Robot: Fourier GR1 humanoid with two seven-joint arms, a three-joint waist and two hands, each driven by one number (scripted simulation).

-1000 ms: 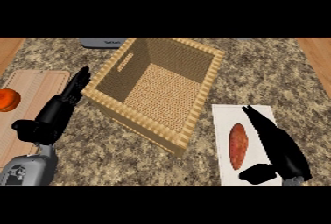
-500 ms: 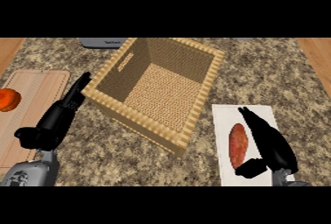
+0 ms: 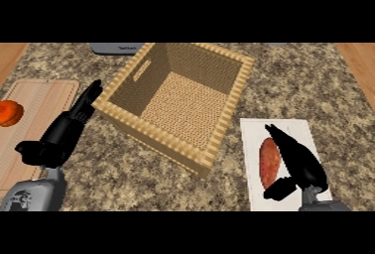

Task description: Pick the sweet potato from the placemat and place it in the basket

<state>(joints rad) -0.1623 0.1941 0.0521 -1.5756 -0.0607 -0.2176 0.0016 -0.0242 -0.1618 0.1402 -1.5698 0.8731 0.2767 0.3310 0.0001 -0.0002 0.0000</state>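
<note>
Head view: right hand [image 3: 299, 161], fingers straight, is lying along the sweet potato [image 3: 267, 158] on the placemat [image 3: 253, 133]; basket [image 3: 157, 136] is standing between it and the straight-fingered left hand [image 3: 62, 135].

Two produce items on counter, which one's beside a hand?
The sweet potato on the white placemat, right hand alongside; the round orange one lies apart on the wooden board.

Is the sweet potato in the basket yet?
No, the sweet potato lies on the white placemat, to the right of the basket.
</note>
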